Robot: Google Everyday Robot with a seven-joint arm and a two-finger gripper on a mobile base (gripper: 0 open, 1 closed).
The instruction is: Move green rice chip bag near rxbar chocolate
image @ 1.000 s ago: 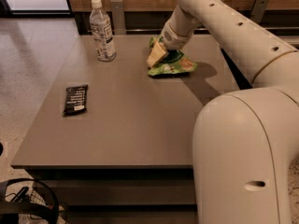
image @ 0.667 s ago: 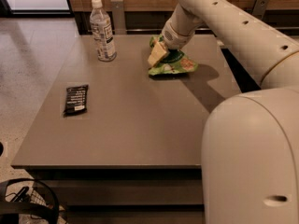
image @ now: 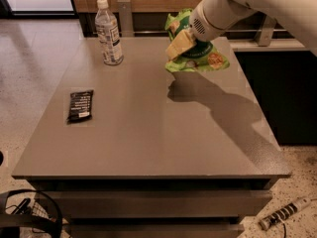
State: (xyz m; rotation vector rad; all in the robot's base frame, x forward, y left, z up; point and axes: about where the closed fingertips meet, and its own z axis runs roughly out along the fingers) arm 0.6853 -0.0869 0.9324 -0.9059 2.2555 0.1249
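While the broad grey flat-topped table [image: 148, 148] is taking up most of the view, the robot's thick white arm [image: 233, 4] is reaching in from the upper right, with its upper part running off the top and right edges so that only the last section is showing. Just below the arm's end, the crinkly green rice chip bag [image: 204, 59] is hanging above the table's far right part, clear of the surface, and is casting a dark shadow [image: 208, 100] on the tabletop beneath it. Its upper middle is lying hidden behind the wrist, and the print on it is too crumpled to read, apart from a dark green patch and an orange-tan round spot. A clear plastic water bottle [image: 109, 33] with a white cap is standing upright near the far left corner, well apart from the bag. The yellowish two-finger gripper [image: 179, 44] is sitting at the bag's left side, its fingers [image: 182, 39] closing tightly on the bag's folded edge and bearing its weight. The small flat black-wrapped rxbar chocolate [image: 80, 105] is lying flat near the table's left edge, well apart from the bag, its white lettering too fine to make out. On the speckled floor at the lower right, a slim pale corded object [image: 285, 214] is lying partly cut off by the edge.
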